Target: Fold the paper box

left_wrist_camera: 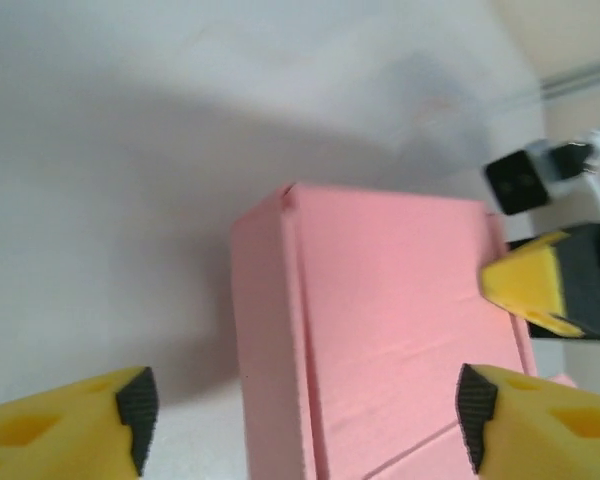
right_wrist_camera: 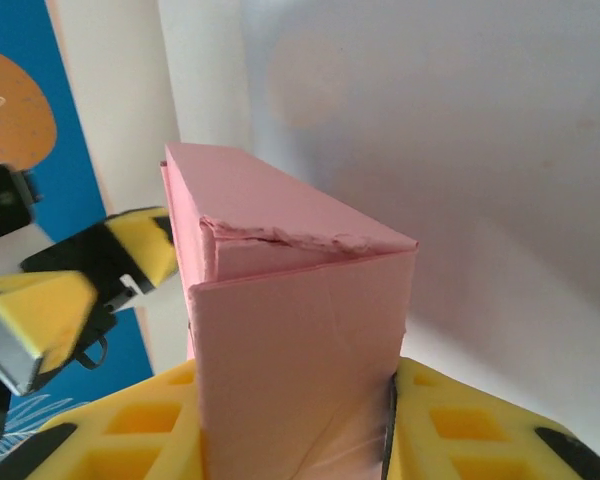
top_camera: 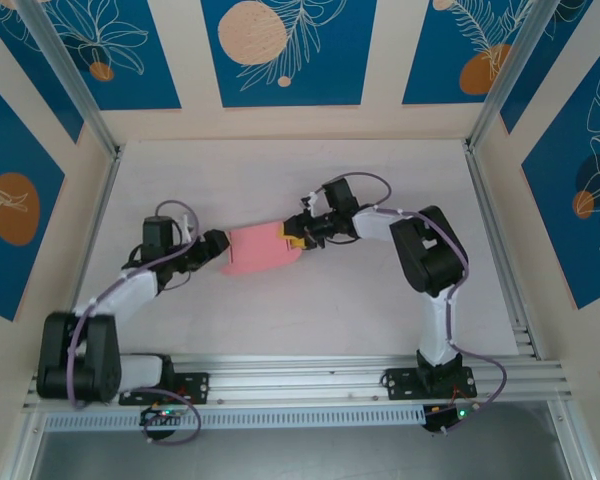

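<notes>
The paper box point(top_camera: 263, 248) is a partly closed salmon-pink rectangular box in the middle of the table, between the two arms. My right gripper point(top_camera: 298, 238) is shut on the box's right end. In the right wrist view both yellow fingers point(right_wrist_camera: 450, 430) press the sides of the box point(right_wrist_camera: 300, 340), whose top flap edge looks crumpled. My left gripper point(top_camera: 215, 252) is at the box's left end and stands open. In the left wrist view its pads point(left_wrist_camera: 135, 405) stand wide apart on either side of the box point(left_wrist_camera: 380, 300), with bare table showing beside the left pad.
The white table point(top_camera: 280, 330) is walled by cream and blue patterned panels point(top_camera: 280, 50), with metal rails at the left point(top_camera: 100, 200), right point(top_camera: 495, 220) and front point(top_camera: 300, 375) edges. Free room lies behind and in front of the box.
</notes>
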